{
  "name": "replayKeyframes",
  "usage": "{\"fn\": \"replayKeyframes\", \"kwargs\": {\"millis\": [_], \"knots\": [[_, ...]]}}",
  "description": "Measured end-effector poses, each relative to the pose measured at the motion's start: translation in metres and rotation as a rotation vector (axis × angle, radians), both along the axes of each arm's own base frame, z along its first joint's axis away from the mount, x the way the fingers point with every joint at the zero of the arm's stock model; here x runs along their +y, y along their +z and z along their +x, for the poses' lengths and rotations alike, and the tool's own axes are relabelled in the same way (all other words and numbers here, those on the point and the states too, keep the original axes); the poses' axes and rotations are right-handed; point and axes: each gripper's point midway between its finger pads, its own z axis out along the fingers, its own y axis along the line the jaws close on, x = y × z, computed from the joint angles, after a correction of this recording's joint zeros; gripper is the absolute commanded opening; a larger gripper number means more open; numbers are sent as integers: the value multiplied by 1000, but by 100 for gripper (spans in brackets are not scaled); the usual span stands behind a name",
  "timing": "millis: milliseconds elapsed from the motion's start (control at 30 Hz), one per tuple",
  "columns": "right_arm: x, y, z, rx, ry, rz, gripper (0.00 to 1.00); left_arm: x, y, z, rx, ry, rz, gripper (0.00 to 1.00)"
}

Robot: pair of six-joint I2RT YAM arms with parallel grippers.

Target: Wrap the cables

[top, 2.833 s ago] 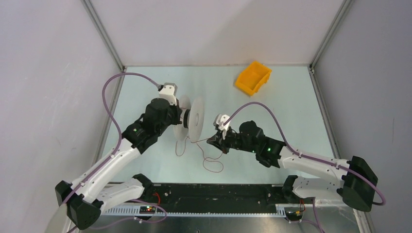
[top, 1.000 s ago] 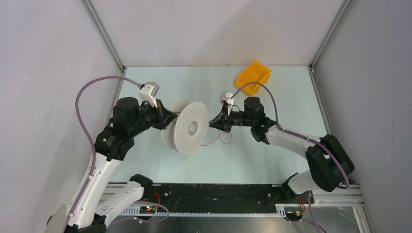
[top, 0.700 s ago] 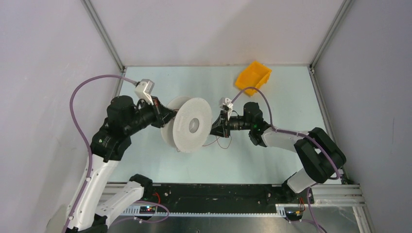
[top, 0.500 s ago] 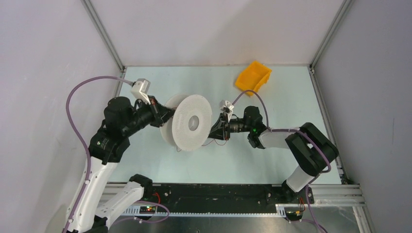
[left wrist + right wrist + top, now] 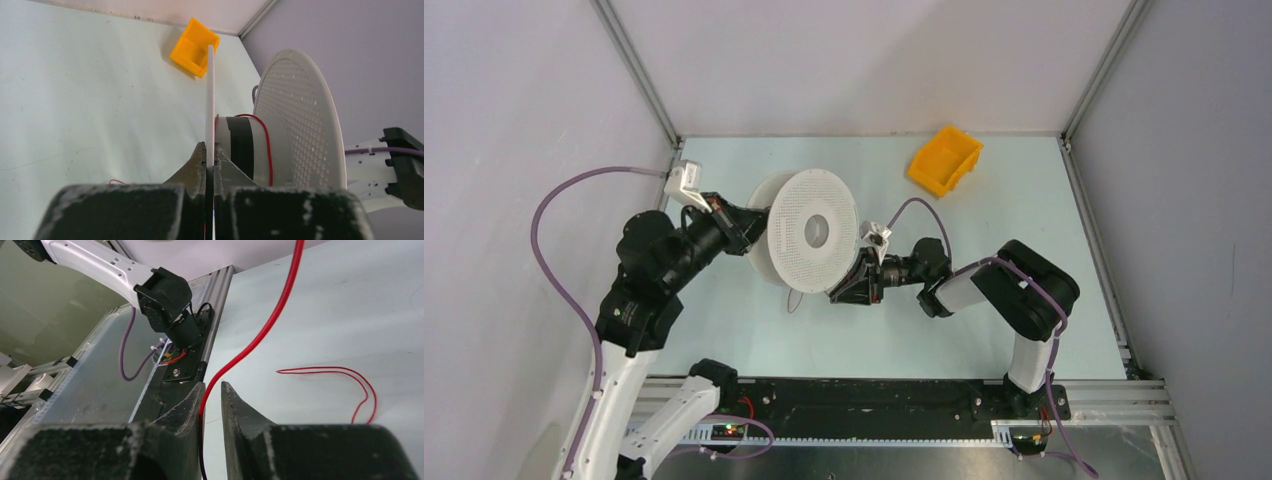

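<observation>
A white perforated spool (image 5: 812,230) is held off the table, its flat face turned up toward the top camera. My left gripper (image 5: 749,222) is shut on the edge of one flange (image 5: 210,100), which stands between its fingertips in the left wrist view. A thin red cable (image 5: 268,145) runs round the spool's hub. My right gripper (image 5: 842,291) sits just below and to the right of the spool. Its jaws (image 5: 212,386) stand narrowly apart, and the red cable (image 5: 260,335) runs between them along the left finger. A loose loop of cable (image 5: 345,372) lies on the table.
An orange bin (image 5: 945,158) sits at the back right of the pale green table (image 5: 984,330); it also shows in the left wrist view (image 5: 194,47). Grey walls with metal corner posts enclose the table. A black rail (image 5: 864,400) runs along the near edge.
My left arm has raised the spool and turned its face up toward the camera. My right gripper has moved down under the spool's right edge, with the cable still between its jaws.
</observation>
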Motion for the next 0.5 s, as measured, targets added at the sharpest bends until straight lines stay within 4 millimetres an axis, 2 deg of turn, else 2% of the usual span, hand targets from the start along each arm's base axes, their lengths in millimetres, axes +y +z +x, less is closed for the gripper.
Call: {"fn": "replayKeyframes", "kwargs": {"millis": [167,300,400,500], "knots": [[5,3,-8,11,10,13,16,12,7,5,-22,82,-36,0],[3,-6,-14,47,-13,-4,15,30,15,15,-49,198,-71,0],[1,-13,-22,77,-25,-23,14,40,23,22,-82,271,-115,0],[4,-9,-35,76,-10,-19,13,49,23,30,-97,338,-156,0]]}}
